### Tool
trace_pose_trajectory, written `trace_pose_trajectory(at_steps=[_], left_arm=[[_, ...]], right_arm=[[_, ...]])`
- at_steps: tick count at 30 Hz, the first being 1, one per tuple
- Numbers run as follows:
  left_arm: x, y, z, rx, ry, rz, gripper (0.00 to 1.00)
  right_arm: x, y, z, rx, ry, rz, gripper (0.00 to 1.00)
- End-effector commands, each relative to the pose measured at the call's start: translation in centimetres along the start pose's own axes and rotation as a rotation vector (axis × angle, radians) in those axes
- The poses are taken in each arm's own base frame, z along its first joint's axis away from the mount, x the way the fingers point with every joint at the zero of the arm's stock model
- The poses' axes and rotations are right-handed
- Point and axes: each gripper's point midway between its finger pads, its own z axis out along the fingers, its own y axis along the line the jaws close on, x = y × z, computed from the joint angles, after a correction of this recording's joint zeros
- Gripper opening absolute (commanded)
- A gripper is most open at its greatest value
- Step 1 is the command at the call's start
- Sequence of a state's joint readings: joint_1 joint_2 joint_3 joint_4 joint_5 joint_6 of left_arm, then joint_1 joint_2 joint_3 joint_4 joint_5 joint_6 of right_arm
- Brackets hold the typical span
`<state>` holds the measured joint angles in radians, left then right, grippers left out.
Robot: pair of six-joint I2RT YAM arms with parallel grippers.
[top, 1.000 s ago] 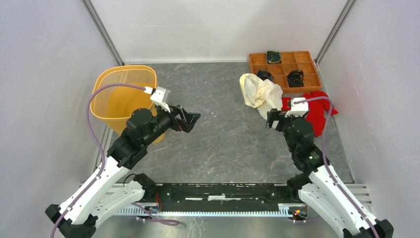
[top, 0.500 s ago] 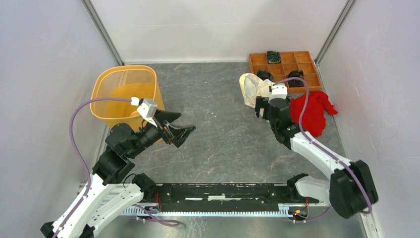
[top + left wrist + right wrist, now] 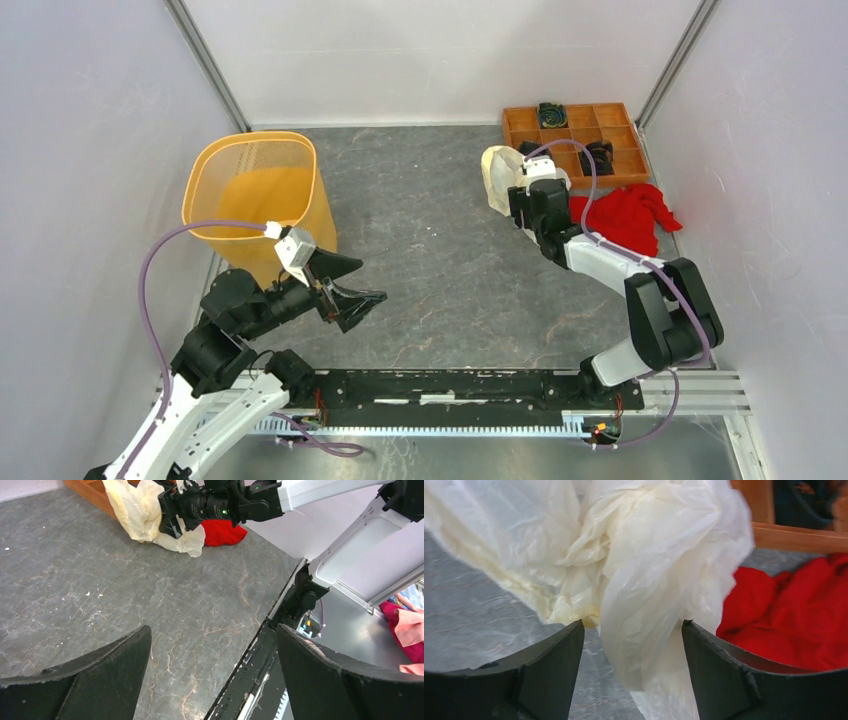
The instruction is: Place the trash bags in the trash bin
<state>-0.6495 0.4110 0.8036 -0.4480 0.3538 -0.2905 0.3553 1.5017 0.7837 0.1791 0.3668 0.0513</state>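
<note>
The trash bag [image 3: 497, 178], crinkly cream-white plastic, lies at the back right of the grey floor next to a red cloth. My right gripper [image 3: 521, 203] reaches into it. In the right wrist view the bag [image 3: 659, 555] bulges between the fingers of that gripper [image 3: 631, 625], which stand apart; the plastic touches the right finger and a gap shows by the left one. The orange-yellow lattice trash bin [image 3: 253, 136] stands at the back left. My left gripper [image 3: 372, 281] hangs open and empty over the floor in front of the bin [image 3: 214, 630].
A red cloth [image 3: 625, 215] lies just right of the bag. Behind it an orange compartment tray [image 3: 572, 130] holds dark parts. White walls close in both sides. The black base rail [image 3: 450, 385] runs along the near edge.
My right arm stretched forward and left onto the bag and its fingers have begun to narrow around the plastic. The left arm drew back toward the near edge, still open.
</note>
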Motion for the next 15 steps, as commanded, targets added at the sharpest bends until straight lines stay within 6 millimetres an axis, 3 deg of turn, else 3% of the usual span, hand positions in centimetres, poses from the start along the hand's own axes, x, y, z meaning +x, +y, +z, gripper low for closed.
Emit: trace_pose_trajectory(at_steps=[1, 5, 9, 15], left_arm=[[-0.2, -0.8, -1.3, 0.011, 0.019, 0.012, 1.00], [-0.8, 0.7, -1.2, -0.089, 0.017, -0.027, 1.00], [-0.9, 1.9, 0.2, -0.157, 0.012, -0.141, 1.00], [1.1, 2.6, 3.8, -0.138, 0.046, -0.305, 1.00]], right_arm=[[-1.6, 3.0, -0.2, -0.169, -0.054, 0.001, 0.74], [0.4, 6.4, -1.1, -0.340, -0.004, 0.024, 0.51], [1.6, 10.9, -3.7, -0.510, 0.012, -0.014, 0.35], [3.5, 17.8, -8.8, -0.741, 0.024, -0.146, 0.29]])
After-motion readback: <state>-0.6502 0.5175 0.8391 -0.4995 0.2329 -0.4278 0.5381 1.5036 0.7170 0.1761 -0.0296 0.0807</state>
